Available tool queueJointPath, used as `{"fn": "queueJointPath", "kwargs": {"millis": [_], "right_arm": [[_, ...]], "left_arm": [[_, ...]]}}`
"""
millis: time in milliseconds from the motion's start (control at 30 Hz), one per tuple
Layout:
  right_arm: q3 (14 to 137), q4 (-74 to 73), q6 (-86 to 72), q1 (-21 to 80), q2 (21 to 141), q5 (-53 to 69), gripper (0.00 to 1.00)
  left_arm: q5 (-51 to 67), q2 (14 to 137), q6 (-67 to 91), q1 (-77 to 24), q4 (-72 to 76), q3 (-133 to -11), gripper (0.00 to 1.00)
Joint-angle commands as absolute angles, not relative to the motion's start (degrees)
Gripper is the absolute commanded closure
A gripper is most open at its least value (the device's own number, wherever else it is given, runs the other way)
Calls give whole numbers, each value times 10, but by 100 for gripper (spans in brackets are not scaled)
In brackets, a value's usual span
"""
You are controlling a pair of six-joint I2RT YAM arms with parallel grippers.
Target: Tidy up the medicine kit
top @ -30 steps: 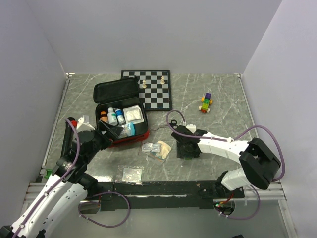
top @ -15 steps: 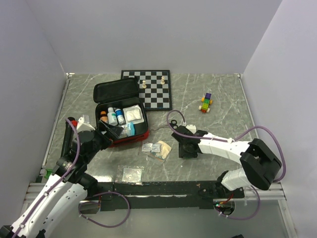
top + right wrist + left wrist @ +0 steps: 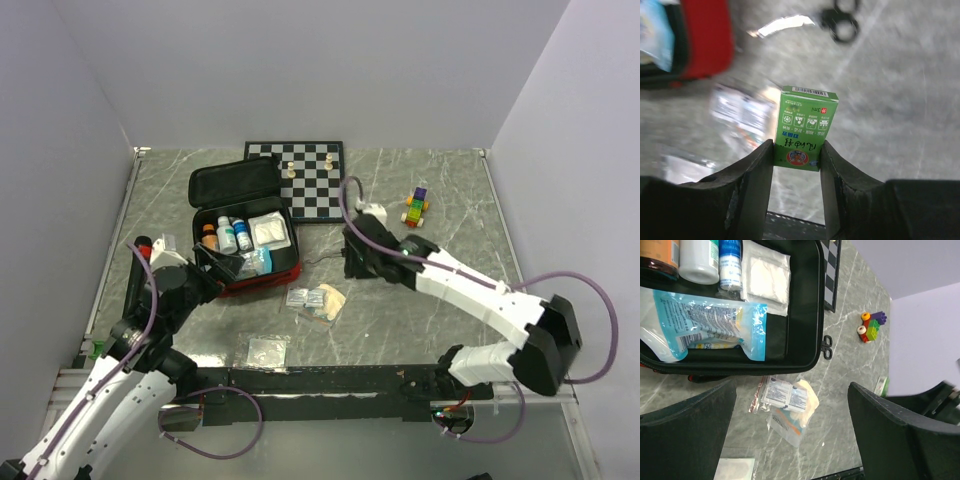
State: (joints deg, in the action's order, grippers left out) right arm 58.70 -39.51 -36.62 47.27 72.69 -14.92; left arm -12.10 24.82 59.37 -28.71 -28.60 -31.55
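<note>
Lying before left hand [image 3: 790, 437]: medicine kit [image 3: 802, 305]

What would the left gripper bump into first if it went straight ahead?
Most likely the open medicine kit or what is in it. In the left wrist view it lies beyond the open fingers of the left gripper. Depth is hard to judge, so the kit's rim might come first.

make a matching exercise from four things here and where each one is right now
Things:
1. green box
2. blue pouch
3. block toy
4. pale chess pieces

Places:
a. on the chessboard
b. gripped in the right pincer
c. inside the open medicine kit
d. on the bare table, far from the kit

Pairs: 1-b, 2-c, 3-d, 4-a
</note>
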Motion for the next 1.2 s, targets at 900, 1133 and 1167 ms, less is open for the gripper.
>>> {"fn": "queueJointPath", "kwargs": {"millis": [900, 1133, 1167], "right_arm": [[1142, -267, -91, 504, 1263, 57, 61], [1175, -265, -96, 504, 1306, 55, 61], [1178, -266, -98, 504, 1310, 54, 61]], "left_arm": [[-214, 250, 590, -289, -407, -403, 4], [-211, 241, 588, -289, -408, -403, 4], [-210, 243, 588, -288, -409, -403, 4]]}}
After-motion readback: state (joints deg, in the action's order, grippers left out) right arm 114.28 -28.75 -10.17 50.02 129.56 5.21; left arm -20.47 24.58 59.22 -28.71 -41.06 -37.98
